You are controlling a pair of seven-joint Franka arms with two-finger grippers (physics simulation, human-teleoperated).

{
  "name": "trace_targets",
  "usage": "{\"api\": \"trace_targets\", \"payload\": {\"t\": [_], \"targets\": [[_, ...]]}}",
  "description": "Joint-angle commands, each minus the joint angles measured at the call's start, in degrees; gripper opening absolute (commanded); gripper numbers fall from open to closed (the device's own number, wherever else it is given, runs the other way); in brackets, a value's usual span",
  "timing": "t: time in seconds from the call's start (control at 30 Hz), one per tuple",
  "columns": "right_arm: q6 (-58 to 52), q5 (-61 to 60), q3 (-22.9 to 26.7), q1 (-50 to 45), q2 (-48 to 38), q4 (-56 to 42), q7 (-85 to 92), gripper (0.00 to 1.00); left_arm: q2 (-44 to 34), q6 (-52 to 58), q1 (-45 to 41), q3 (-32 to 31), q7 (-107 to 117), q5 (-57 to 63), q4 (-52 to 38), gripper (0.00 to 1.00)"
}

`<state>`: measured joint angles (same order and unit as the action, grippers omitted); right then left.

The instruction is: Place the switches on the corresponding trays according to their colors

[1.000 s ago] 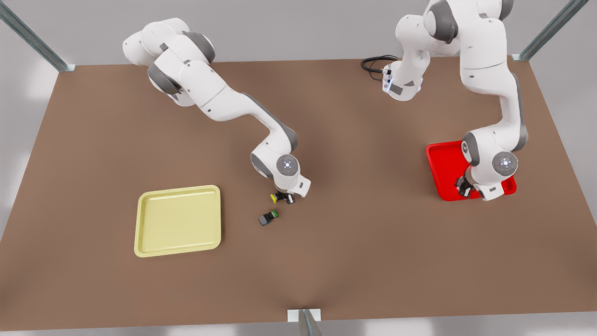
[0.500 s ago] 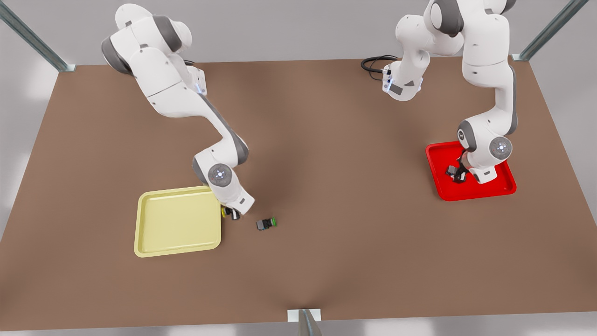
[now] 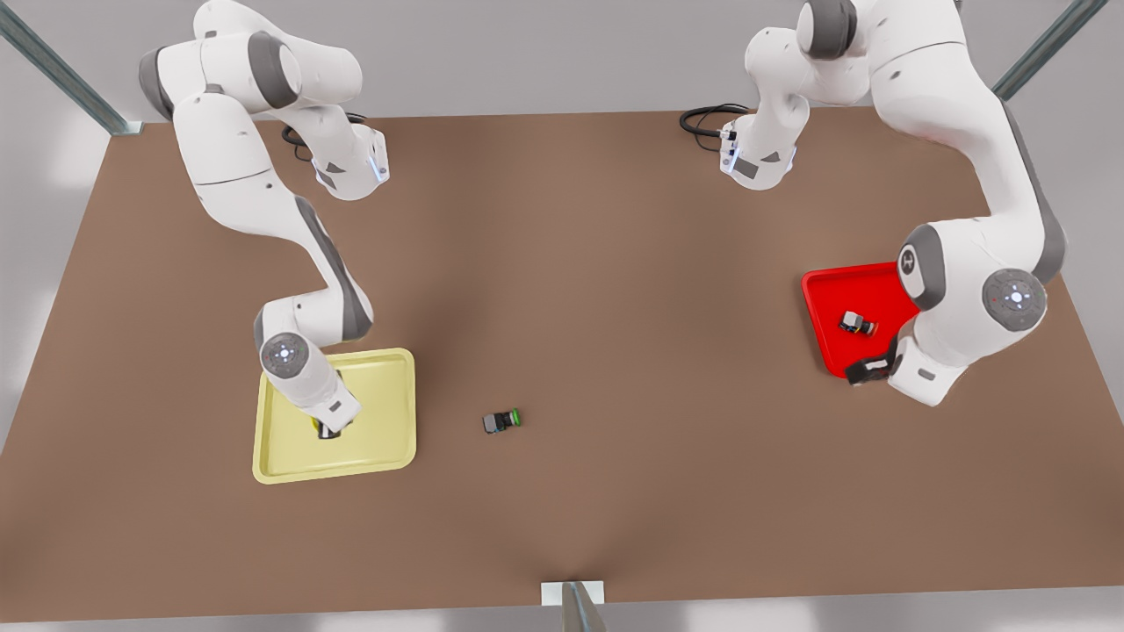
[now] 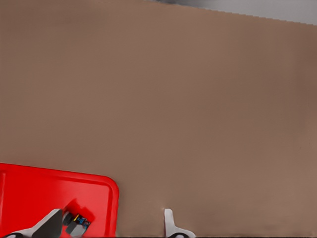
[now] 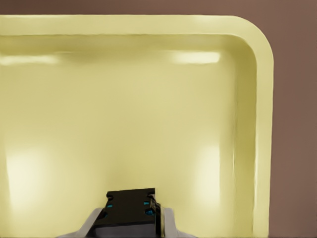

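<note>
The red-capped switch (image 3: 856,324) (image 4: 77,223) lies on its side in the red tray (image 3: 834,294) (image 4: 44,191), free of any gripper. My left gripper (image 3: 865,370) (image 4: 111,219) hangs open just off the tray's near rim, nothing between its fingers (image 4: 168,220). At the front view's left, my right gripper (image 3: 328,429) (image 5: 130,218) is low over the pale yellow tray (image 3: 373,439) (image 5: 148,99), shut on the yellow-capped switch (image 3: 320,428). That switch's black body (image 5: 128,204) sits between the fingers; its cap barely shows.
A green-capped switch (image 3: 501,422) lies on the brown table (image 3: 615,263) between the trays, nearer the yellow one. A black cable (image 3: 707,119) loops at the far edge by an arm base. A metal post (image 3: 575,606) stands at the near edge.
My right gripper carried the yellow-capped switch from the table's middle to over the yellow tray. My left gripper let go of the red-capped switch in the red tray and drew back toward the near rim.
</note>
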<state>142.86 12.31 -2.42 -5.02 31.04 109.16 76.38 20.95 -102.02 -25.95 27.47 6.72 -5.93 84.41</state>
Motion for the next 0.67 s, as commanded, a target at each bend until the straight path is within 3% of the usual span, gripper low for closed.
{"api": "trace_targets", "payload": {"t": [0.0,0.03,0.1,0.13,0.2,0.27,0.43,0.5,0.63], "targets": [[0.0,0.0,0.0,0.0,0.0,0.0,0.0,1.0,-0.2,2.9,0.2,-0.8,0.0,0.6,-2.5,1.0],[0.0,0.0,0.0,0.0,-0.1,0.0,0.0,1.0,-0.3,6.9,0.7,-1.7,-1.4,0.5,-6.4,1.0],[-0.1,0.0,0.0,0.0,-0.3,0.0,-0.1,1.0,-6.3,9.9,14.1,-22.0,-2.4,11.0,-8.0,1.0],[-0.9,0.0,0.0,-0.3,-2.6,0.0,-0.3,1.0,-9.0,11.1,16.4,-25.4,-2.6,12.5,-7.8,1.0],[-7.9,-1.4,-0.3,-0.7,-9.8,-1.4,-2.3,1.0,-11.0,12.0,17.6,-28.0,-2.4,12.7,-7.3,1.0],[-22.0,-1.5,-0.5,-0.7,-17.9,-5.6,-19.2,1.0,-10.9,11.9,17.6,-28.2,-2.4,12.7,-7.3,1.0],[-41.4,-2.0,0.1,1.6,-19.9,-16.5,-73.3,1.0,-10.9,11.9,17.2,-28.2,-2.0,12.8,-7.3,1.0],[-46.4,-4.1,0.8,4.0,-20.8,-22.1,-76.6,1.0,-10.8,11.9,17.1,-28.2,-1.9,12.8,-7.3,1.0],[-46.5,-6.2,1.6,5.1,-21.5,-22.4,-76.8,1.0,-10.8,12.0,17.0,-28.2,-1.8,12.8,-7.2,1.0]]}}
